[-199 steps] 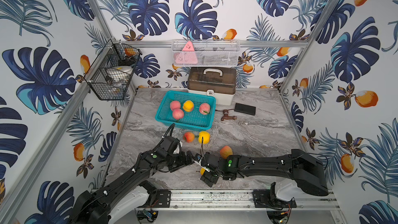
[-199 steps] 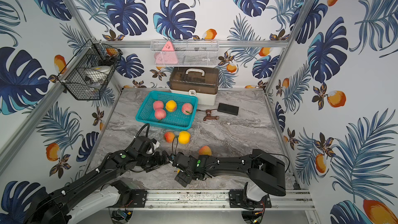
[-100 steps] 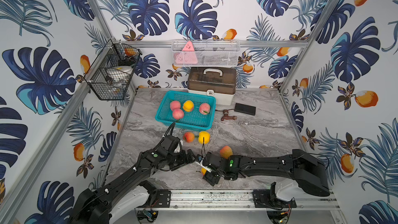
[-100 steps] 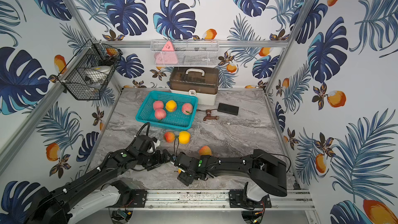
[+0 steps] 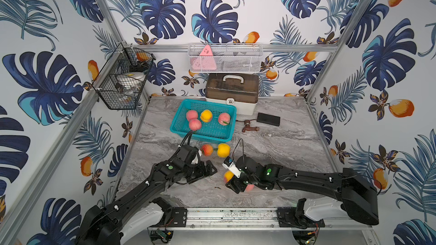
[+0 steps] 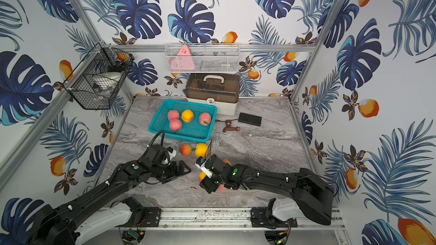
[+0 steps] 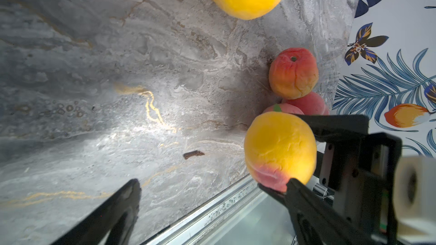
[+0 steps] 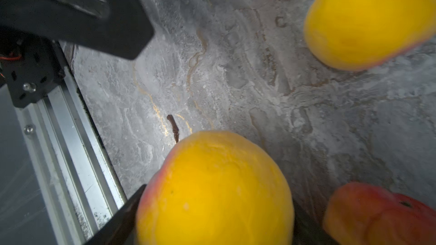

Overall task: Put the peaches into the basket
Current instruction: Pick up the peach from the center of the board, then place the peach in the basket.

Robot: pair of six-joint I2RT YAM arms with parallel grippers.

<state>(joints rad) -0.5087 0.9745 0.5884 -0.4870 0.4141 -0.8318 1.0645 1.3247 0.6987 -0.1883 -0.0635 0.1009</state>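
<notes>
My right gripper point(image 5: 230, 181) point(image 8: 214, 210) is shut on a yellow-orange peach point(image 5: 227, 176) point(image 8: 214, 185) point(image 7: 279, 147) with a pink blush, near the table's front. My left gripper point(image 5: 211, 170) point(image 7: 212, 194) is open and holds nothing, just left of that peach. The teal basket point(image 5: 207, 131) point(image 6: 188, 131) stands further back with several peaches point(image 5: 194, 124) in it. An orange-red peach point(image 5: 207, 149) and a yellow peach point(image 5: 223, 150) lie in front of the basket. More pink and red peaches point(image 7: 293, 73) sit beside the right gripper, mostly hidden under the arm in both top views.
A brown-lidded box point(image 5: 231, 93) stands behind the basket. A brown faucet point(image 5: 250, 128) and a black slab point(image 5: 268, 119) lie to its right. A black wire basket point(image 5: 122, 83) and a white mesh basket point(image 5: 225, 57) hang on the walls. A metal rail point(image 5: 231, 215) edges the front.
My right gripper's jaws have closed around the yellow-orange peach. My left gripper has barely moved, still open.
</notes>
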